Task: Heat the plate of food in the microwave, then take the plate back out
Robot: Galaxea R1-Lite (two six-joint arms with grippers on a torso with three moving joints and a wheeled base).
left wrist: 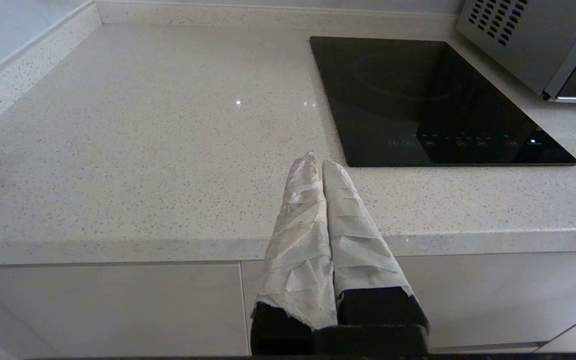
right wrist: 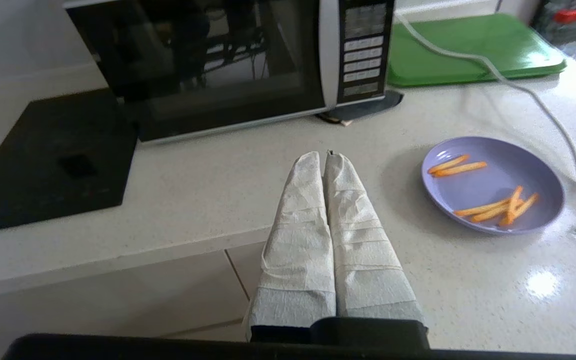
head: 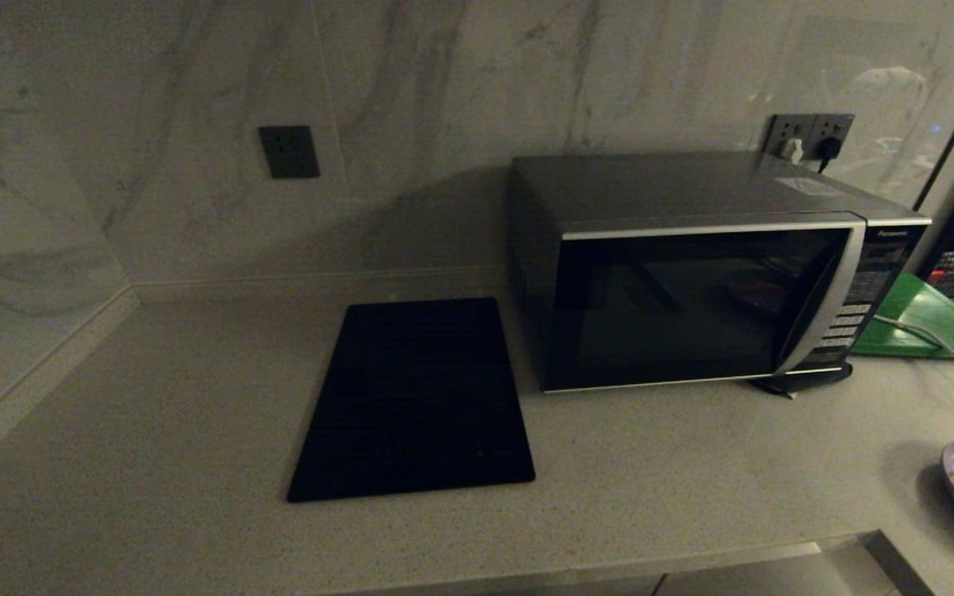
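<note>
**Sizing up the grab: door shut, plate out on the counter**

Going big to small. Countertop (head: 154, 430) carries everything. Microwave (head: 696, 290) sits at the back right against the wall, glass door closed, button panel (right wrist: 363, 55) on its right side. It's a heavy, rigid box and shouldn't shift under a door pull. Curved silver handle visible, so I'd guess the door opens by a pull at its right edge. Black induction hob (head: 415, 401) lies flat just left of it. Green cutting board (right wrist: 473, 47) lies right of the microwave, with a white cable (right wrist: 533, 95) trailing across it to the counter.

Plate of food (right wrist: 493, 185) is on the counter, right of and in front of the microwave, near the front edge, a few fries on it. Judging it light, stiff, slick and shallow: pinch the rim, keep it level or the fries slide.

Right gripper (right wrist: 325, 160) has its wrapped fingers pressed together, empty, low over the counter between microwave front and plate, pointing at the oven. Left gripper (left wrist: 318, 162) is also closed and empty, parked at the counter's front edge near the hob.
</note>
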